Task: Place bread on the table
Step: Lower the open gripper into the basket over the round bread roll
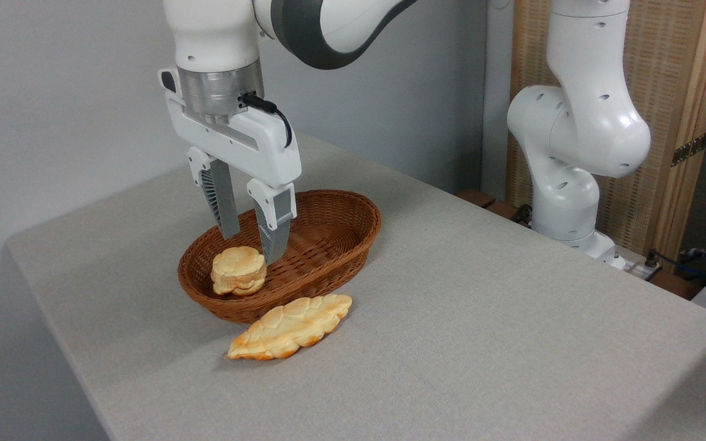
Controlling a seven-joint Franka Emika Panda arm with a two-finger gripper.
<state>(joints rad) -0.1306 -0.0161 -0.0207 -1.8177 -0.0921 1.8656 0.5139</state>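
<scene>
The bread (pixel 238 270), a small round bun with a golden crust and paler top, lies inside the brown wicker basket (pixel 341 236) near its left end. My gripper (pixel 252 245) hangs straight above the bun, open, its two grey fingertips spread just over the bun's top with nothing held between them. The light grey table (pixel 482 318) carries the basket. The bun's lower part is hidden by the basket's front rim.
A longer flat braided loaf (pixel 292 326) lies on the cloth, leaning against the basket's front. The arm's white base (pixel 567 184) stands at the table's far right edge, by a wooden screen. Open tabletop stretches to the right and front.
</scene>
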